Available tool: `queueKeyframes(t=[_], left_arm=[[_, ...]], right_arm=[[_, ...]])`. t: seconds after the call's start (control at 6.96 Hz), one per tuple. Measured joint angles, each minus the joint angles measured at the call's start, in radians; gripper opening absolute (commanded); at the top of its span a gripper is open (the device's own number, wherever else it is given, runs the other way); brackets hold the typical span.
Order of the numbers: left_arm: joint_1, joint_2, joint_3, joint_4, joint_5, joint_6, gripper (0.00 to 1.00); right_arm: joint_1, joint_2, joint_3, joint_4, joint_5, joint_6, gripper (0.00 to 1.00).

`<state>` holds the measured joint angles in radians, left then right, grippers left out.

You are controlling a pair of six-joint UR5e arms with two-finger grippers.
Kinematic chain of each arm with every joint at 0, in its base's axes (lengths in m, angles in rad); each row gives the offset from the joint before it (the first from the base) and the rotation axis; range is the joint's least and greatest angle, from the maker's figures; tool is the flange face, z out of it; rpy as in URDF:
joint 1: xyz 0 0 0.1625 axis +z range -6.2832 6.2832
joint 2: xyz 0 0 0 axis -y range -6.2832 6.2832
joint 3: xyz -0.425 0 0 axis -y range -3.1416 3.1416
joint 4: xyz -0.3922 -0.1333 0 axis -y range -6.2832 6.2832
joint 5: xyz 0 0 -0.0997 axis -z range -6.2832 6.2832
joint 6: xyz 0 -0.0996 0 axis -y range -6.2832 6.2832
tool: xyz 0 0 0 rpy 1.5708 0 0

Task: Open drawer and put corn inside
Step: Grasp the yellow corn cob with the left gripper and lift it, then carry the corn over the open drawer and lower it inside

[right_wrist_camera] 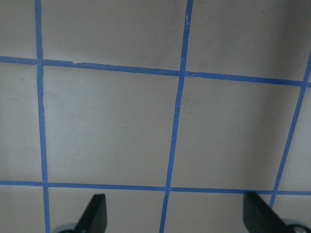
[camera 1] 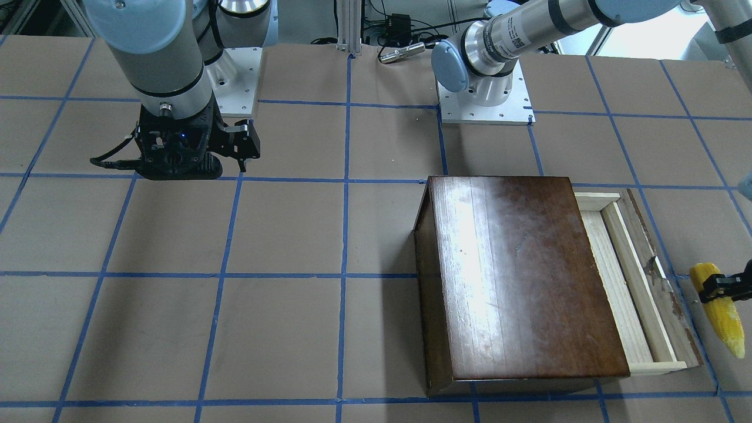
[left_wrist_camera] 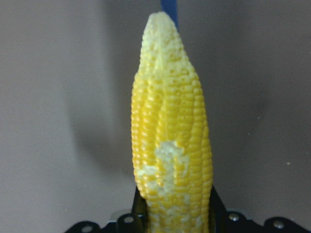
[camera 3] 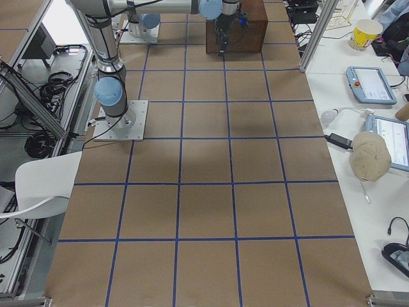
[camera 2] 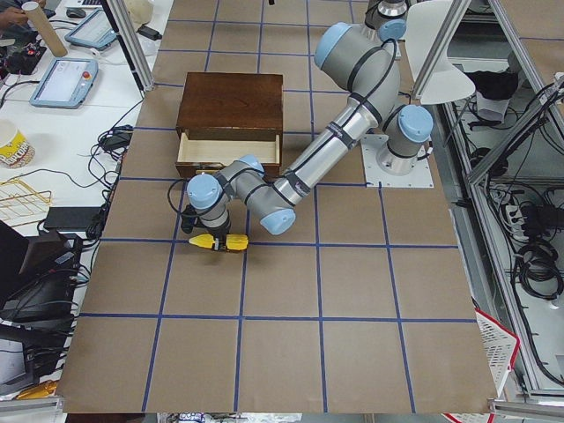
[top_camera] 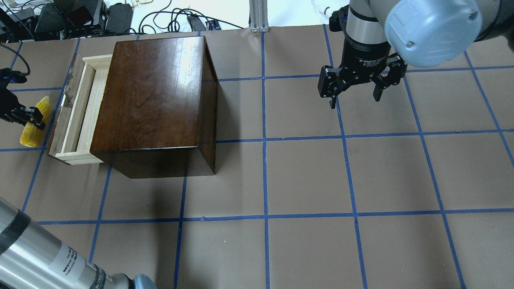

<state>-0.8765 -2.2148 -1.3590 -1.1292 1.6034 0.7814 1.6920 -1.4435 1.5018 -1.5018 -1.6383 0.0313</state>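
Brown-papered, blue-gridded table: overhead, the pale wooden drawer stands out of its glossy dark-brown box. Several views show the left gripper clamping the bright yellow corn cob, just beside the drawer. The right gripper gapes empty.

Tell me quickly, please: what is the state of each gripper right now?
Left gripper: closed, holding the corn.
Right gripper: open, holding nothing.

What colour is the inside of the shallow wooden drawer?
The shallow wooden drawer is pale cream inside; overhead exterior view best.
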Motion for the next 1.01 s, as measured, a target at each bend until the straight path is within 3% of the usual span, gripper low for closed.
queueKeyframes(t=[0.43,1.01], left_arm=[[-0.051,0.107,0.095,-0.197,-0.006,-0.023,0.00],[-0.201,0.257,0.114,-0.415,-0.048,-0.223,0.00]], right_arm=[[0.000,0.000,0.000,0.000,0.000,0.000,1.00],[0.000,0.000,0.000,0.000,0.000,0.000,1.00]])
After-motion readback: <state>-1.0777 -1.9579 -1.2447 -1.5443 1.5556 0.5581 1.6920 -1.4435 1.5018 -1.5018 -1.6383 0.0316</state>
